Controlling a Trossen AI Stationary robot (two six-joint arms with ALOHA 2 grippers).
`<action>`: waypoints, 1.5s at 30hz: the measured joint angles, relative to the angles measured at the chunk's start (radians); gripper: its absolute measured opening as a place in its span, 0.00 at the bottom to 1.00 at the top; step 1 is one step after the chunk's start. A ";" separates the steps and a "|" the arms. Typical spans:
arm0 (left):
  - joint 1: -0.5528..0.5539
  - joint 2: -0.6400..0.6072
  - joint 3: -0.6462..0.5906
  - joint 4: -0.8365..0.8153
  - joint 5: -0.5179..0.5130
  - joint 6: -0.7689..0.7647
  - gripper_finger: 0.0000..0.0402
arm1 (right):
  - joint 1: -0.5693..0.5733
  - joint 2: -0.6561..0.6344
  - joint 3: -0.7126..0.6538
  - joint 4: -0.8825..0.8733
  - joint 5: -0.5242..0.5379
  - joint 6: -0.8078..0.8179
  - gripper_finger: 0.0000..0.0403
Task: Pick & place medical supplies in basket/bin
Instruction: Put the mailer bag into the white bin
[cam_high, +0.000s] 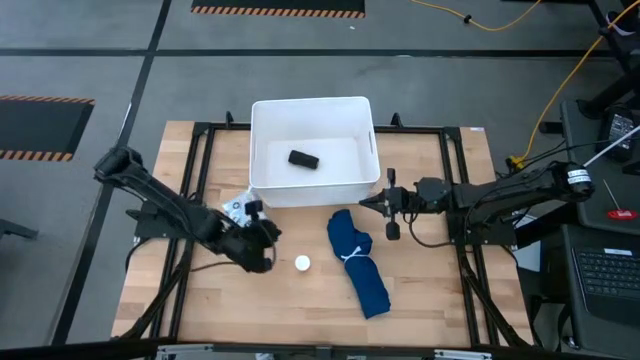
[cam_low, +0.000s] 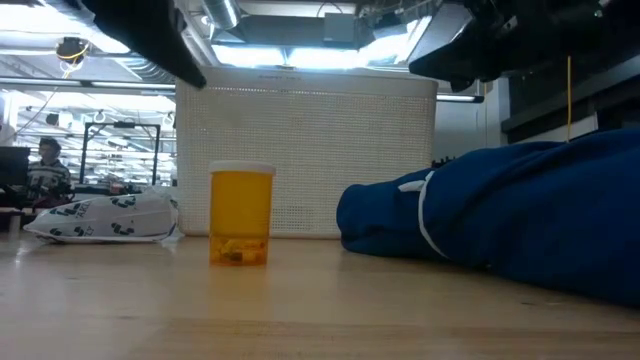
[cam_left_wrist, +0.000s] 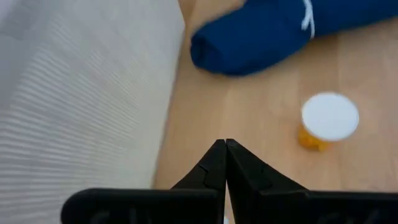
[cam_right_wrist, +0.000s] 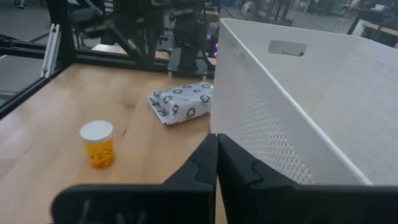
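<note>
3 supplies are seen on the wooden table (cam_high: 180, 290) in the high view, all outside the white plastic tub (cam_high: 262, 150), which sits at upper centre and holds 1 small dark object (cam_high: 303, 158). A dark-blue cloth bundle (cam_high: 358, 262), tied with a white band (cam_high: 352, 254), lies at lower centre right, just below the tub. An amber pill bottle with a white cap (cam_high: 302, 263) stands upright left of the bundle, apart from it. A grey-white patterned packet (cam_high: 237, 208) rests by the tub's lower-left corner. The left gripper (cam_high: 266, 238) is held between packet and bottle, its jaws clenched on nothing. The right gripper (cam_high: 368, 203) is placed at the tub's lower-right corner, above the bundle, jaws likewise pressed together and empty.
</note>
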 joint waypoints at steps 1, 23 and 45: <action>0.000 0.032 0.023 -0.026 0.007 -0.021 0.01 | 0.000 0.000 0.000 0.000 0.000 0.000 0.03; 0.003 0.359 0.230 -0.409 0.067 -0.078 0.09 | 0.002 0.079 -0.001 -0.004 -0.038 -0.039 0.03; 0.018 0.359 0.230 -0.371 0.036 0.048 0.52 | 0.007 0.095 -0.001 0.044 -0.092 -0.061 0.03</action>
